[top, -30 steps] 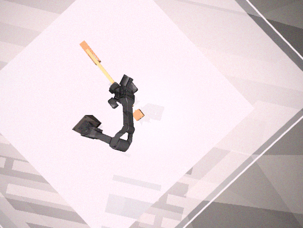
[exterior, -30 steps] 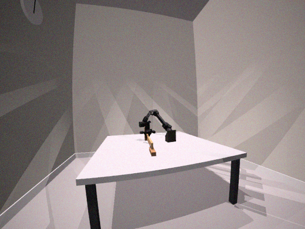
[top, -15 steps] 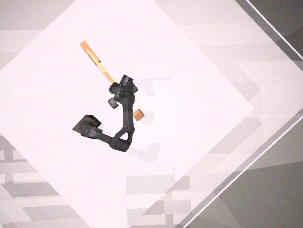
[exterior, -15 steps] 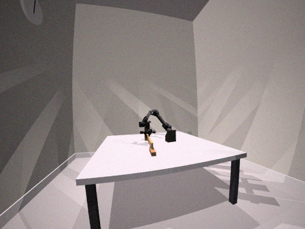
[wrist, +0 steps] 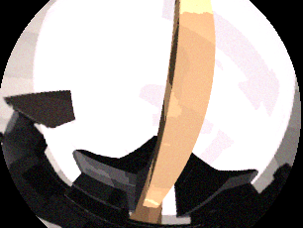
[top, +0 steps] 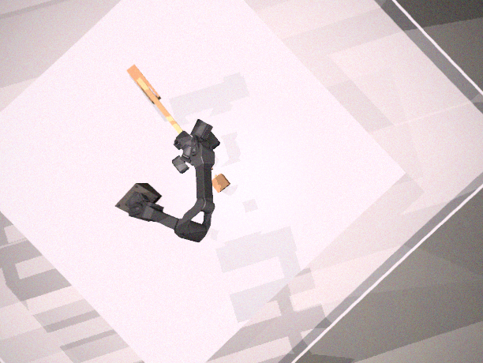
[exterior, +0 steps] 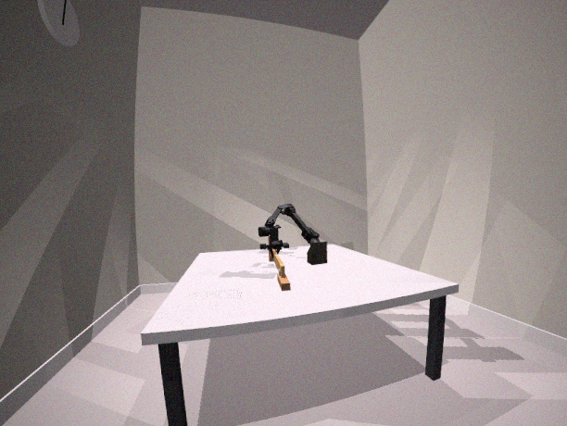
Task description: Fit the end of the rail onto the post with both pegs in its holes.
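The long wooden rail (top: 163, 110) (exterior: 280, 265) (wrist: 193, 74) runs from the low footboard block (top: 132, 69) (exterior: 284, 283) to my gripper (top: 185, 145) (exterior: 275, 249) (wrist: 163, 140). My gripper is shut on the rail towards its near end, with one dark finger on each side. The far end of the rail is at the block's bracket. The short wooden post (top: 220, 182) stands beyond the gripper, beside the forearm in the top view. The arm hides the rail's near end and the pegs there. I cannot tell the gap at the post or whether the rail is exactly level.
The arm's dark base (top: 138, 197) (exterior: 317, 253) stands on the white table (top: 99, 138) (exterior: 222, 310), to one side of the rail. The forearm (top: 204, 181) passes close beside the post in the top view. Soft shadows cross the table.
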Robot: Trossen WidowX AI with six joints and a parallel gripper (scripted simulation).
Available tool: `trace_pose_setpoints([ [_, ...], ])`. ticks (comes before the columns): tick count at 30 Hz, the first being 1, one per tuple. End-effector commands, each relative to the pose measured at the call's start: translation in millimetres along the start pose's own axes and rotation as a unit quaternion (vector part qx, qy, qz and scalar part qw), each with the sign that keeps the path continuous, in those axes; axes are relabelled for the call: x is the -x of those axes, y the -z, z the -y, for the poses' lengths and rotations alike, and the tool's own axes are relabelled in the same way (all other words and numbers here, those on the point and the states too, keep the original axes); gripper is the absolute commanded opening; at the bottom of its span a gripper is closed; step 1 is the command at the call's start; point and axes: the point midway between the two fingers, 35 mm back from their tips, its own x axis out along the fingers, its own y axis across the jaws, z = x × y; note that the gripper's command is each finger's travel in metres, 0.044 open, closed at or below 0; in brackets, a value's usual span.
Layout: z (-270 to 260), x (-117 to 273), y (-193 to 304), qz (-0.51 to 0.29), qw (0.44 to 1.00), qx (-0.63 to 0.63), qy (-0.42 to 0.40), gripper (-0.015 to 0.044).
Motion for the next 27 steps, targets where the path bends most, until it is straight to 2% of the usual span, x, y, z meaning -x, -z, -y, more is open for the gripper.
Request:
trace_pose_setpoints([
  [1,0.5,1.3,0.9,0.002,1.000,0.001,0.003,0.0000],
  [27,1.0,2.8,8.9,0.001,1.000,0.001,0.002,0.0000],
])
